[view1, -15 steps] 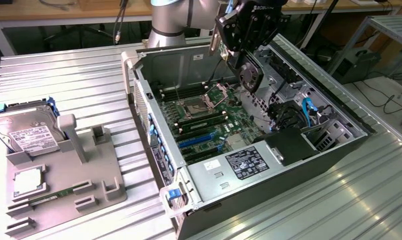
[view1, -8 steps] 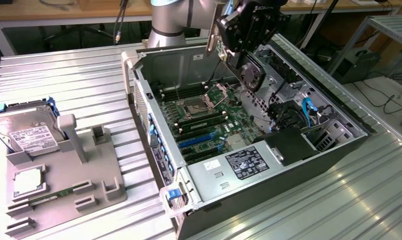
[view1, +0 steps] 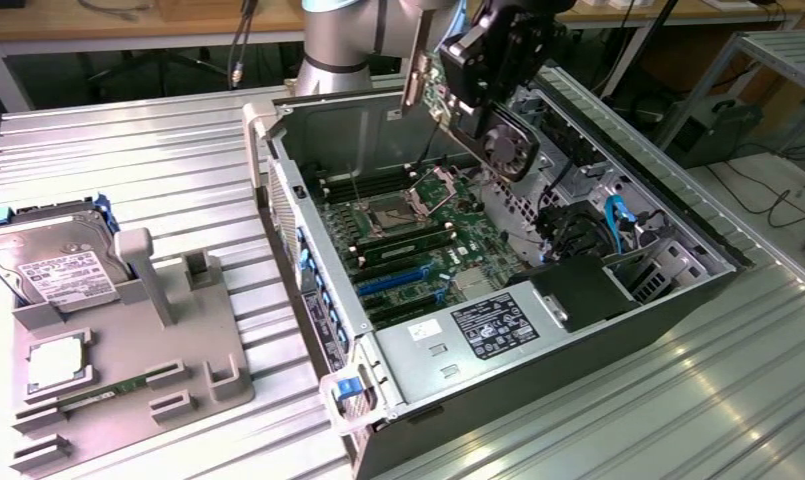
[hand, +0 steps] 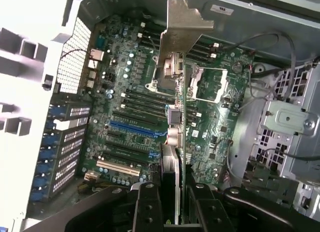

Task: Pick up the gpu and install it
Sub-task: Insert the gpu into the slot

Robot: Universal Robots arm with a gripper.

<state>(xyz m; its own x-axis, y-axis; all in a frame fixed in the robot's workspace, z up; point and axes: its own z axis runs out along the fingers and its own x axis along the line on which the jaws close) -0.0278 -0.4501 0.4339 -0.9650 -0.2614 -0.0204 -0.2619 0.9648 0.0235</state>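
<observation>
open case (view1: 602, 370), gpu (view1: 506, 143) edge-down above motherboard (view1: 422, 235)

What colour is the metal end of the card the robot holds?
Silvery grey. The gpu bracket shows best in the wrist view.

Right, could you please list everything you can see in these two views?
table: one, ribbed silver metal, under everything.
computer case: one, grey, open, mid-table.
motherboard: one, green, inside the case.
power supply: one, silver with a black label, at the case's near end.
cables: several, blue and black, inside the case, on the exterior view's right.
holder: one, grey, on the exterior view's left.
hard drive: one, silver with a white label, in the holder.
memory stick: one, green, in the holder.
square chip: one, silver, in the holder.
graphics card: one, black fan and silver bracket, held above the case.
robot arm: one, silver-grey, behind the case.
end effector: one, black, shut on the graphics card.
</observation>
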